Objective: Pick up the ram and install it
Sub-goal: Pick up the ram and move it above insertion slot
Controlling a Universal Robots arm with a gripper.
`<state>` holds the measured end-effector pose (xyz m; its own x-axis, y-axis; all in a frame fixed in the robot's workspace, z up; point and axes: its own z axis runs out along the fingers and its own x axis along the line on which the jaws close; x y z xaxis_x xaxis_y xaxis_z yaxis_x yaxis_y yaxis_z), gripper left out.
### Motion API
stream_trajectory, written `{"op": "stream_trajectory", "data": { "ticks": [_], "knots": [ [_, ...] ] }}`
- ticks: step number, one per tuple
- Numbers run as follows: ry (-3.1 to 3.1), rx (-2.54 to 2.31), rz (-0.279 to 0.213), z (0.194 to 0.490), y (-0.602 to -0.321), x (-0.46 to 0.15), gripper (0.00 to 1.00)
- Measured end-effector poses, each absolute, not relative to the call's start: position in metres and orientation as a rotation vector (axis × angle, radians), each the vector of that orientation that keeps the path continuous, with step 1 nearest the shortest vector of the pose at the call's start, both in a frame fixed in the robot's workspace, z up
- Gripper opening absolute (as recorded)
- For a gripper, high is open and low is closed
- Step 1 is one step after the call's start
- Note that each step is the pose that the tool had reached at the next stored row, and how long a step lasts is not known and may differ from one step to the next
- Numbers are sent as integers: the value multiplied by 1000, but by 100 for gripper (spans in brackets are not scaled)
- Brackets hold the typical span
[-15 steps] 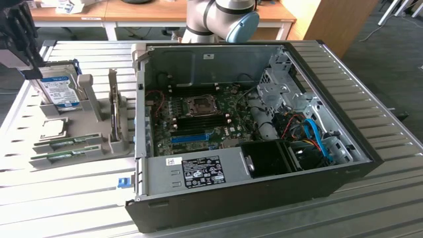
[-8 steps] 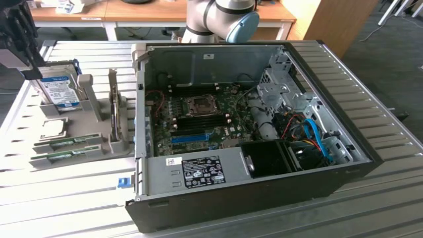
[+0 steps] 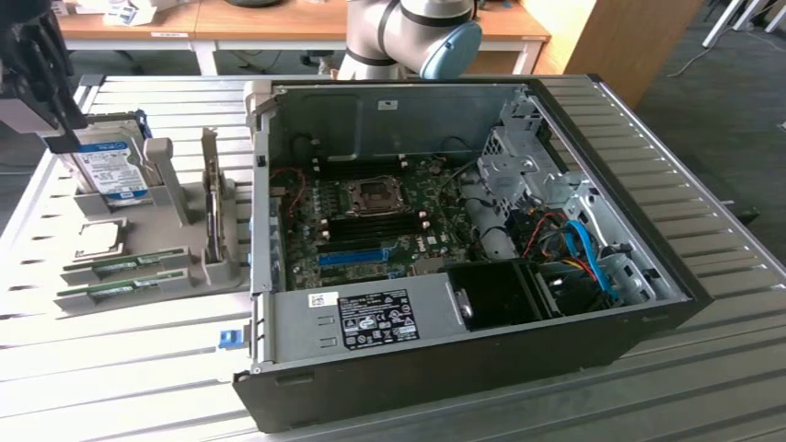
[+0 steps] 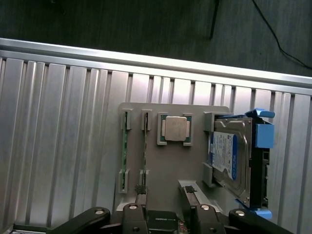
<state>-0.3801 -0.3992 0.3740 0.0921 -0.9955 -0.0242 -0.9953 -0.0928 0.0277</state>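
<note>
The open computer case (image 3: 467, 249) lies on the slatted table (image 3: 687, 230). Its motherboard (image 3: 368, 216) is exposed, and the dark memory slots look empty. On the exterior view's left sits the grey parts holder (image 3: 184, 241), carrying the hard drive (image 3: 110, 166), the CPU (image 3: 98, 238) and two green sticks. The ram (image 3: 123, 267) lies in its brackets at the holder's near end. The gripper (image 4: 165, 195) hovers above the holder, fingers (image 4: 141, 197) spread and gripping nothing. As I judge it, nothing is done yet: pick-up and installation both remain.
</note>
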Motion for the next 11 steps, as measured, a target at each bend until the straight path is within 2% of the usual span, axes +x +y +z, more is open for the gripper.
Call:
{"op": "stream_trajectory", "data": {
  "ticks": [11],
  "knots": [
    [-2113,2318,-57,354,-399,-380,42]
  ]
}}
